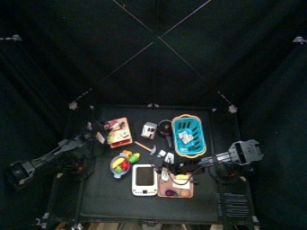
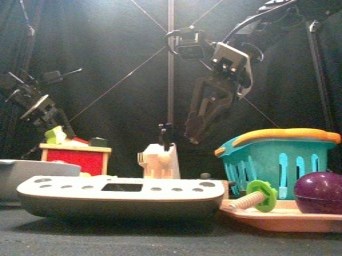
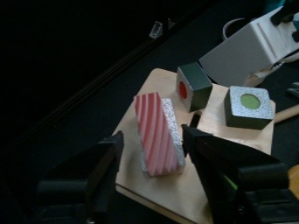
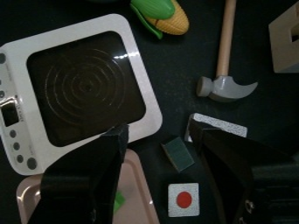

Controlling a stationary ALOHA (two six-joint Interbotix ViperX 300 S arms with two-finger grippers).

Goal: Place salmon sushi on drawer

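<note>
White device [image 2: 120, 195] fills the foreground. Salmon sushi [image 3: 152, 118] is seen lying on what is judged the drawer [image 3: 149, 188], lengthwise between the wide-open jaws of the farther left gripper [image 3: 155, 136]. The right gripper [image 4: 163, 142], also spread wide, is held nearer at 1 o'clock.

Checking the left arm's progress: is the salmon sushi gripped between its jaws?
No: in the left wrist view the salmon sushi lies on the wooden board, the left gripper open above it.

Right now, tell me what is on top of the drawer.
The salmon sushi lies on the drawer, between the open jaws of the left gripper. The top beneath it is hidden.
</note>
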